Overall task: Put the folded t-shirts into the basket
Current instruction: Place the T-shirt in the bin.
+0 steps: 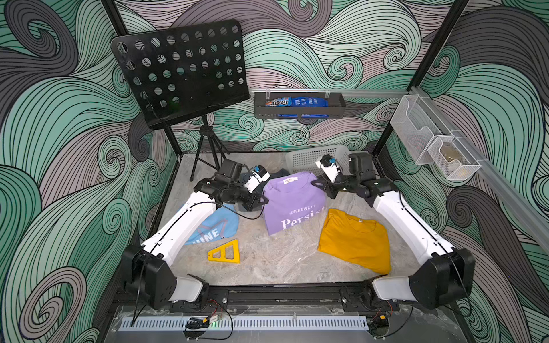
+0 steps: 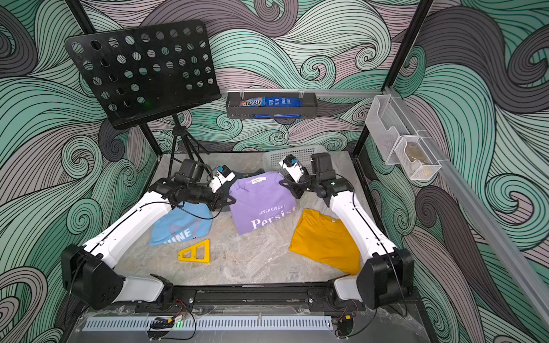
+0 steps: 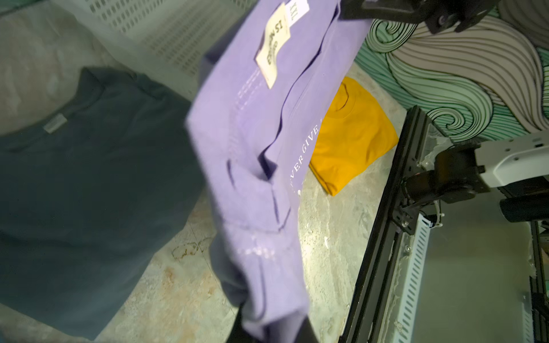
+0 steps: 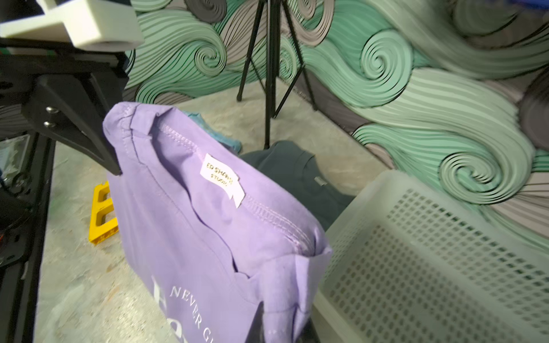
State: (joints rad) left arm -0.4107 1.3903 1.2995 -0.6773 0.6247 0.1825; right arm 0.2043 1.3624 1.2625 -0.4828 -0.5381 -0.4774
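1. Grip: the left gripper (image 1: 263,199) and the right gripper (image 1: 315,181) are each pinched onto the purple folded cloth t-shirt (image 1: 292,202) with white "Persist" print, one at each end of its collar edge.
2. Reason for the two-point hold: a folded tee taken at a single corner would likely fall open. One corner in each gripper keeps the collar edge taut and the layers together.
3. Shirt position: the collar edge is raised above the grey marbled tabletop (image 1: 267,267), and the printed part hangs below it. Whether the lower edge touches the tabletop cannot be told.
4. Target: the white rectangular plastic basket (image 1: 309,157) with perforated sides stands at the far side of the table, just behind the raised shirt. The part of its interior seen in the right wrist view holds no shirt.
5. Remaining items:
   - The plain mustard-yellow folded tee (image 1: 355,240) lies near the right arm.
   - The light blue folded tee (image 1: 214,230) with white letters lies partly under the left arm.
   - The slate grey folded tee (image 3: 89,193) lies flat beside the basket.
   - None is in the basket, so the task is judged to be at its first placement.
6. Next move, as judged: lift the shirt over the basket's near rim. Both grippers must travel together, or the fold may pull open.
7. Clearance: the yellow triangular plastic piece (image 1: 225,252) lies at the near side, well apart from that path.
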